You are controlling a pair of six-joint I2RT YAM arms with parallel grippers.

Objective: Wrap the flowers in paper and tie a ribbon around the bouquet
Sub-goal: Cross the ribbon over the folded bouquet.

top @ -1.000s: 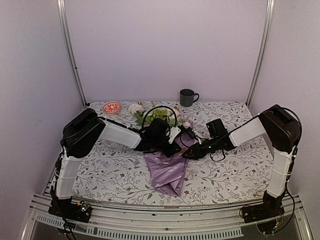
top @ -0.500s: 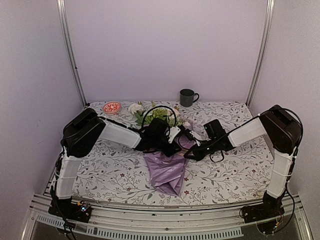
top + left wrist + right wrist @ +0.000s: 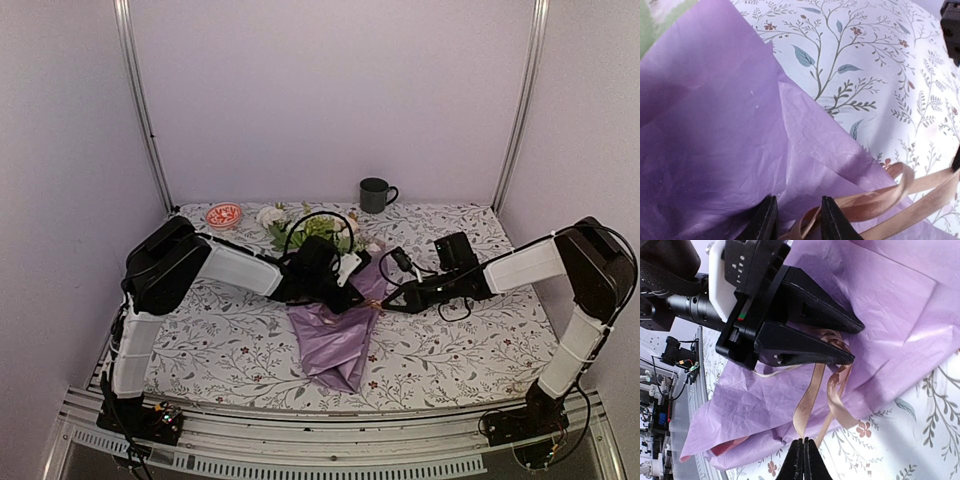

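At mid-counter (image 3: pixel 200 345), the paper (image 3: pixel 335 345) lies as a crinkled lilac cone (narrow end toward the arm bases), with the flowers (image 3: pixel 318 228) at its far end. The beige ribbon (image 3: pixel 812 390) loops across the cone's upper part. The left fingers (image 3: pixel 764 222) stand apart, straddling the ribbon; the right fingers (image 3: pixel 796 462) are closed, pinching its strands.

Lilac-wrapped bouquet (image 3: pixel 338 322) lying flat at mid-table, not yet tied.
The paper (image 3: pixel 335 352) is crinkled lilac tissue folded into a loose cone, with its narrow end toward the near edge. The flowers (image 3: pixel 272 216), white and pale pink blooms with green sprigs, spill from the wide far end. The beige ribbon (image 3: pixel 927 196) crosses the cone's upper part in slack loops, and its strands run off the paper's right edge, drawn together.
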